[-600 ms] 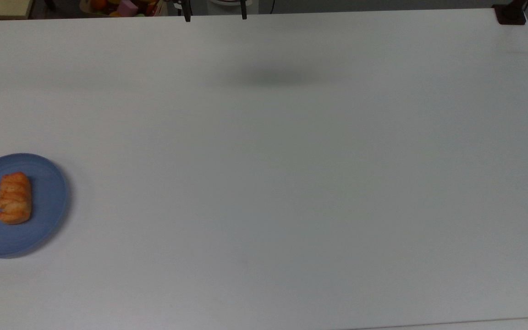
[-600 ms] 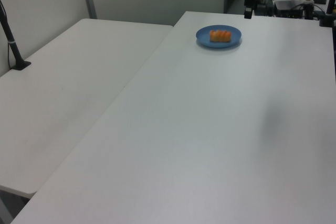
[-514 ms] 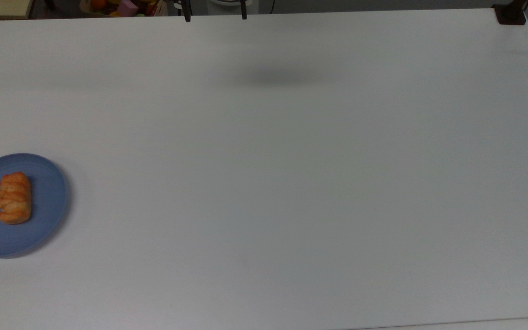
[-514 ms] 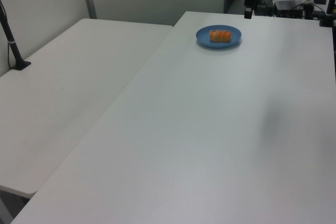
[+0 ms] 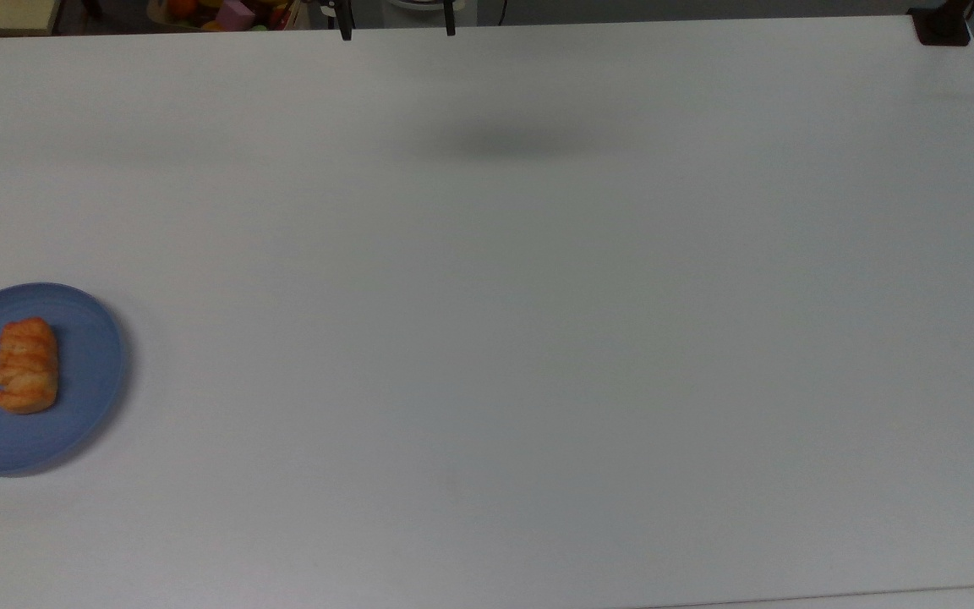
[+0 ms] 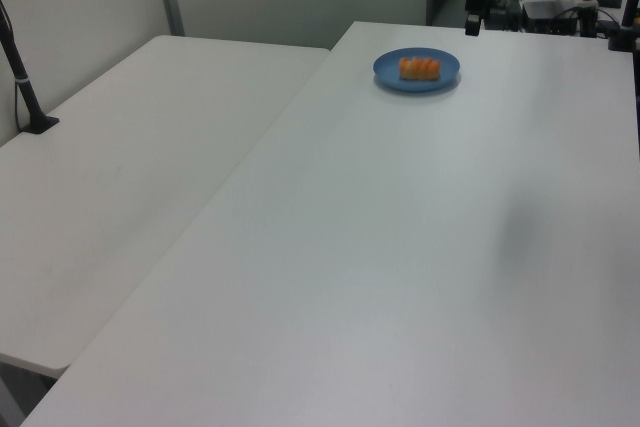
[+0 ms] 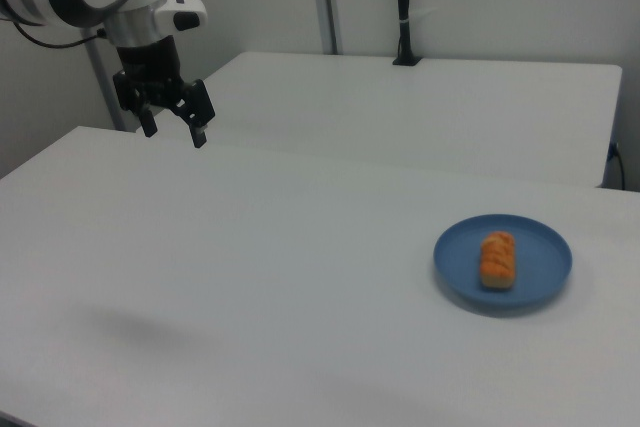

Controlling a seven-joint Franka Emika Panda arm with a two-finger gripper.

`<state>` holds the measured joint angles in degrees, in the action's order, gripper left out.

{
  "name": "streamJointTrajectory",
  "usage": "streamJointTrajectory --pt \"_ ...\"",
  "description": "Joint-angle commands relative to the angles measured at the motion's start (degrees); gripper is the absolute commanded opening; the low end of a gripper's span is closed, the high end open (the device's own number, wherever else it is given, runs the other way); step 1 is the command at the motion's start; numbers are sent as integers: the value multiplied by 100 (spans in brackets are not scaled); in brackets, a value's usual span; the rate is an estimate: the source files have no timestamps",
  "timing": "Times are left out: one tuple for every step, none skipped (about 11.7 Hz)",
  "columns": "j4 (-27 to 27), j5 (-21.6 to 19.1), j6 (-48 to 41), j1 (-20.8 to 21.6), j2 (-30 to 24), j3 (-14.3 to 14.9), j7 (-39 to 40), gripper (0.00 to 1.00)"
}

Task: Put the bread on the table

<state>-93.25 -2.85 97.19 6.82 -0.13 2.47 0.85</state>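
Small oblong golden-orange braided bread (image 5: 26,365) lies on a round blue plate (image 5: 85,389), at the top view's left edge of the plain white tabletop (image 5: 538,338). In the right view the black two-finger gripper (image 7: 174,130) hangs above the tabletop's far left corner, well apart from the plate; jaws spread, nothing between them. A soft grey shadow (image 5: 508,139), probably the arm's, lies near the top view's far edge.

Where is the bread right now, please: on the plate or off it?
On it. The bread lies inside the blue plate, away from the open gripper.
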Motion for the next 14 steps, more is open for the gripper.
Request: streamJointTrajectory --pt "-176 -102 134 30 -162 70 135 100" --pt "-176 -102 134 30 -162 70 126 100" --pt "-176 -111 134 22 -154 70 135 100" --pt "-185 -111 125 21 -154 70 135 100" --pt "-185 -102 125 21 -154 70 135 100" --pt "-185 -102 125 13 -145 70 143 100" --pt "-185 -102 125 4 -136 70 143 100" --pt "-176 -102 125 4 -110 70 152 100" --pt "-167 -102 134 -31 -84 70 248 100" --pt "-124 -93 134 -101 12 70 527 100" --pt "42 -59 125 -197 170 70 730 100" --pt "253 -41 99 -320 380 96 889 100" --pt "403 -23 116 -408 548 122 969 100" --pt "526 -6 90 -531 697 175 1074 100"
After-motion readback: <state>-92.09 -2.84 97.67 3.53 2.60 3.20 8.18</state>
